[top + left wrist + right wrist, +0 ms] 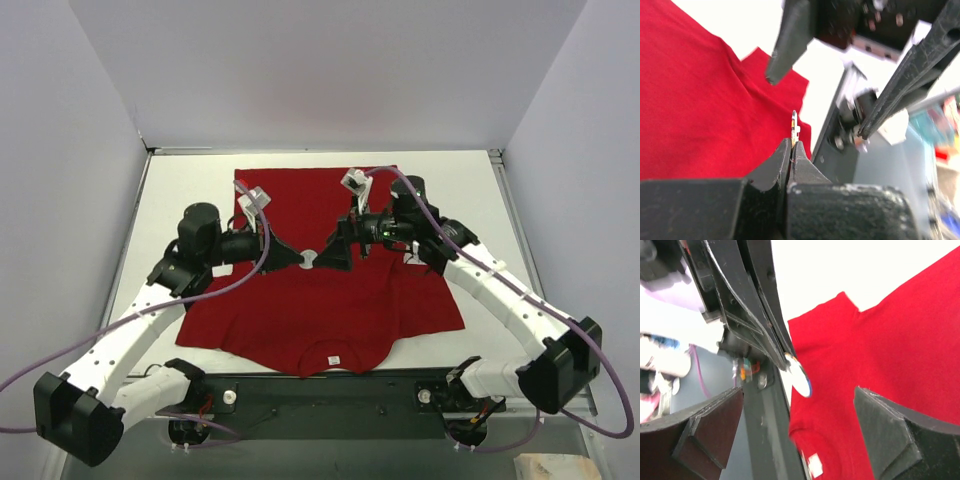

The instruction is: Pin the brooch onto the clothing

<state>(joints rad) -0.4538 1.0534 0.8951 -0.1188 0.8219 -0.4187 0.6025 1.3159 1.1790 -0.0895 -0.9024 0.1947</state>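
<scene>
a red short-sleeved shirt (300, 310) of soft, matte knit lies spread flat on a smooth white desk (190, 190). its collar is toward the arm bases, a small white square label (333, 359) sits at the neckline, and a few shallow folds run across the cloth. the brooch (308, 258) is a tiny, thin round disc, pale on its face with a yellowish and bluish rim. in the left wrist view it shows edge-on as a slim sliver with a small white nub on one side. the left end effector (792, 146) is black, wedge-shaped and dull like hard plastic. its fingers are pressed together, pinching the lower edge of the brooch at their very tips, so most of the disc stands out beyond them. the right end effector (799, 391) is spread wide, and its two blocky dark fingers (900, 435) stand well apart and touch nothing. the two end effectors point tip to tip above the middle of the shirt. the brooch sits between them, just in front of the gap between the right one's fingers. how far it is above the cloth cannot be told.
</scene>
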